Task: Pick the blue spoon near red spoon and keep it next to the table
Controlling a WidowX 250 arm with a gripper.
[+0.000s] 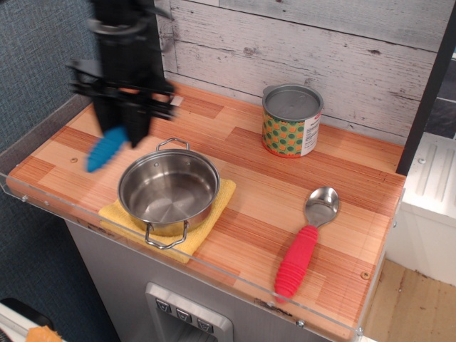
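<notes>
My gripper (120,122) is at the left of the table (235,153), shut on the blue spoon (105,149). The spoon's ribbed blue handle hangs down and to the left from the fingers, above the wood; its metal head pokes out to the right behind the gripper. The arm and spoon are motion-blurred. The red spoon (303,246) lies flat at the front right, red handle toward the front edge, shiny bowl pointing back. It is far from the gripper.
A steel pot (169,190) sits on a yellow cloth (208,219) just right of the gripper. A patterned tin can (291,120) stands at the back by the plank wall. A clear plastic rim (43,201) runs along the table's edges.
</notes>
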